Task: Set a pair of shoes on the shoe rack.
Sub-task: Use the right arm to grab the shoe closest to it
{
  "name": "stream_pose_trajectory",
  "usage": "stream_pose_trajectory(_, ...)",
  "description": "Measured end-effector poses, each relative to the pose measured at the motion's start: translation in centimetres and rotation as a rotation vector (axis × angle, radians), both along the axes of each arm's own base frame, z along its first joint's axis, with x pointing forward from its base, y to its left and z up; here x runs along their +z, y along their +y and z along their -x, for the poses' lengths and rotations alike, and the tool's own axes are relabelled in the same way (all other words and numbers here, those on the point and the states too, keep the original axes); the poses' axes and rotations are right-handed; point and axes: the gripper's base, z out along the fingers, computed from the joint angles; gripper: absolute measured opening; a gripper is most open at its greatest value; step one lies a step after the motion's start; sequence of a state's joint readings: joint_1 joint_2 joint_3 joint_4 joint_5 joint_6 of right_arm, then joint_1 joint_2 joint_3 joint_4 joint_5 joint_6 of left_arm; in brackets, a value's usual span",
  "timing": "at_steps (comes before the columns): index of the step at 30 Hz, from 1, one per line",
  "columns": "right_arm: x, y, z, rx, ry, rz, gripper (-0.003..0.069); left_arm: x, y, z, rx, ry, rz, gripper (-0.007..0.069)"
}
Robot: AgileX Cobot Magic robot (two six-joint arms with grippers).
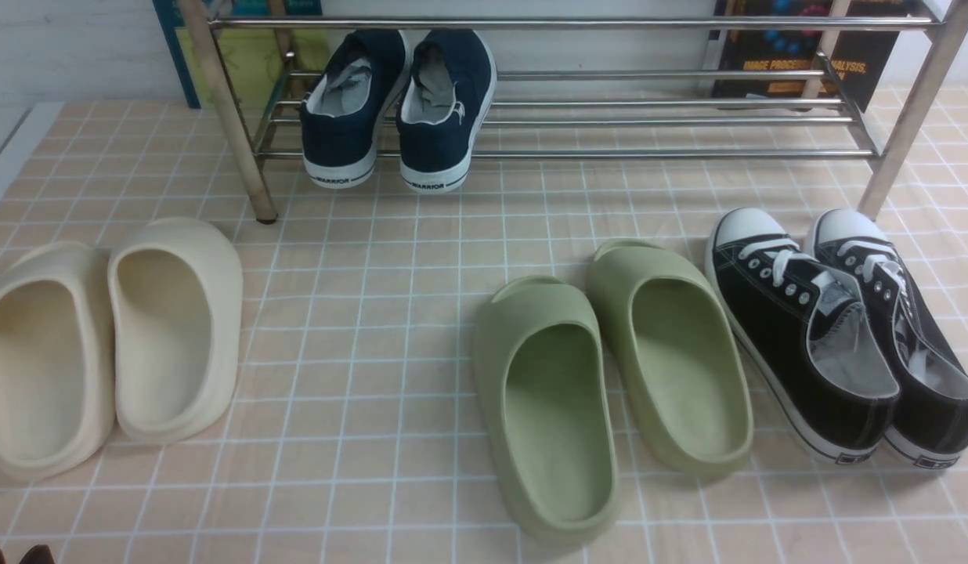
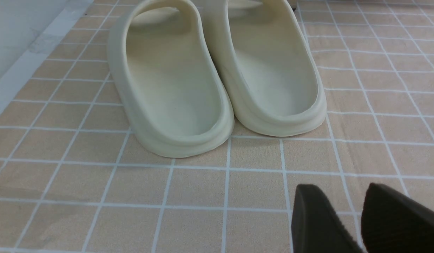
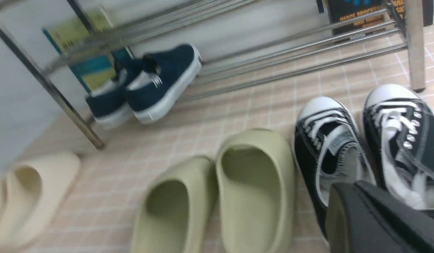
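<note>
Your right gripper (image 3: 364,214) is closed tight with nothing between its jaws, moving, short of the heel end of the black sneakers (image 1: 805,329) without touching them. Your left gripper (image 2: 340,196) is parted and empty, low over the tiles near the cream slides (image 1: 171,329). The black pair sits side by side on the floor, toes toward the shoe rack (image 1: 609,153), just beside its right leg, with the green slides (image 1: 672,360) to their left. Only the navy sneakers (image 1: 398,102) are on the rack. You have everything left to do: grasp, lift and place.
</note>
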State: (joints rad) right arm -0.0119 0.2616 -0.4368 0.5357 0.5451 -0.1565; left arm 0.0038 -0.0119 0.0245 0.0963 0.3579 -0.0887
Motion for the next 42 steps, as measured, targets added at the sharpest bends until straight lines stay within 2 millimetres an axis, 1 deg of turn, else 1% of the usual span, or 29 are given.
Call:
stream_pose_trajectory(1, 0.6, 0.0, -0.3, 0.008, 0.025, 0.041, -0.0014, 0.0, 0.0, 0.0, 0.000, 0.000, 0.000, 0.0239)
stream_pose_trajectory(3, 3.0, -0.2, -1.5, 0.037, 0.145, 0.187, -0.0019, 0.0, 0.0, 0.0, 0.000, 0.000, -0.001, 0.0239)
stream_pose_trajectory(4, 3.9, -0.3, -1.8, 0.043, 0.168, 0.219, -0.0019, 0.0, 0.0, 0.0, 0.000, 0.000, -0.001, 0.0239)
stream_pose_trajectory(5, 4.6, -0.4, -2.4, 0.052, 0.228, 0.266, -0.0019, 0.0, 0.0, 0.0, 0.000, 0.000, -0.001, 0.0239)
stream_pose_trajectory(6, 4.8, -0.6, -3.0, 0.062, 0.288, 0.300, -0.0019, 0.0, 0.0, 0.0, 0.000, 0.000, -0.001, 0.0239)
stream_pose_trajectory(7, 5.6, -0.8, -4.0, 0.077, 0.386, 0.354, -0.0019, 0.0, 0.0, 0.0, 0.000, 0.000, -0.001, 0.0239)
stream_pose_trajectory(8, 6.1, -0.9, -4.4, 0.081, 0.412, 0.373, -0.0019, 0.0, 0.0, 0.0, 0.000, 0.000, -0.001, 0.0239)
stream_pose_trajectory(9, 5.9, -1.0, -4.6, 0.084, 0.431, 0.377, -0.0019, 0.0, 0.0, 0.0, 0.000, 0.000, -0.001, 0.0239)
stream_pose_trajectory(10, 6.3, -1.1, -5.6, 0.101, 0.500, 0.412, -0.0018, 0.0, 0.0, 0.0, 0.000, 0.000, -0.001, 0.0239)
stream_pose_trajectory(12, 6.5, -0.9, -7.2, 0.149, 0.581, 0.449, -0.0018, 0.0, 0.0, 0.0, 0.000, 0.000, -0.001, 0.0239)
stream_pose_trajectory(14, 6.4, -0.4, -8.2, 0.196, 0.619, 0.466, -0.0018, 0.0, 0.0, 0.0, 0.000, 0.000, -0.001, 0.0239)
stream_pose_trajectory(16, 6.0, 0.5, -9.3, 0.267, 0.667, 0.492, -0.0018, 0.0, 0.0, 0.0, 0.000, 0.000, -0.001, 0.0239)
stream_pose_trajectory(18, 5.4, 1.5, -10.4, 0.329, 0.724, 0.526, -0.0015, 0.0, 0.0, 0.0, 0.000, 0.000, -0.001, 0.0239)
stream_pose_trajectory(19, 5.3, 1.7, -10.5, 0.341, 0.732, 0.532, -0.0015, 0.0, 0.0, 0.0, 0.000, 0.000, -0.001, 0.0239)
stream_pose_trajectory(22, 4.1, 3.4, -12.6, 0.416, 0.821, 0.559, -0.0015, 0.0, 0.0, 0.0, 0.000, 0.000, -0.001, 0.0239)
stream_pose_trajectory(23, 4.0, 3.4, -12.7, 0.416, 0.826, 0.558, -0.0015, 0.0, 0.0, 0.0, 0.000, 0.000, -0.001, 0.0239)
stream_pose_trajectory(26, 3.1, 4.6, -14.9, 0.436, 0.886, 0.561, -0.0008, 0.0, 0.0, 0.0, 0.000, 0.000, -0.001, 0.0239)
stream_pose_trajectory(27, 3.0, 4.7, -15.1, 0.438, 0.892, 0.562, -0.0007, 0.0, 0.0, 0.0, 0.000, 0.000, -0.001, 0.0239)
stream_pose_trajectory(30, 1.7, 5.7, -16.7, 0.461, 0.942, 0.598, 0.0013, 0.0, 0.0, 0.0, 0.000, 0.000, -0.001, 0.0239)
stream_pose_trajectory(31, 1.6, 5.7, -16.8, 0.463, 0.946, 0.600, 0.0018, 0.0, 0.0, 0.0, 0.000, 0.000, -0.001, 0.0239)
stream_pose_trajectory(33, 0.5, 6.2, -17.9, 0.455, 0.973, 0.623, 0.0061, 0.0, 0.0, 0.0, 0.000, 0.000, -0.001, 0.0239)
stream_pose_trajectory(35, -0.4, 6.2, -18.8, 0.429, 0.984, 0.640, 0.0128, 0.0, 0.0, 0.0, 0.000, 0.000, -0.001, 0.0239)
stream_pose_trajectory(37, -1.4, 6.3, -20.0, 0.400, 0.983, 0.658, 0.0222, 0.0, 0.0, 0.0, 0.000, 0.000, -0.001, 0.0239)
stream_pose_trajectory(38, -1.8, 6.4, -20.6, 0.390, 0.976, 0.665, 0.0283, 0.0, 0.0, 0.0, 0.000, 0.000, -0.001, 0.0239)
stream_pose_trajectory(40, -2.6, 6.7, -21.4, 0.379, 0.963, 0.663, 0.0362, 0.0, 0.0, 0.0, 0.000, 0.000, -0.001, 0.0239)
stream_pose_trajectory(41, -2.8, 6.7, -21.6, 0.377, 0.960, 0.662, 0.0380, 0.0, 0.0, 0.0, 0.000, 0.000, -0.001, 0.0239)
stream_pose_trajectory(42, -3.8, 7.0, -22.6, 0.369, 0.954, 0.657, 0.0449, 0.0, 0.0, 0.0, 0.000, 0.000, -0.001, 0.0239)
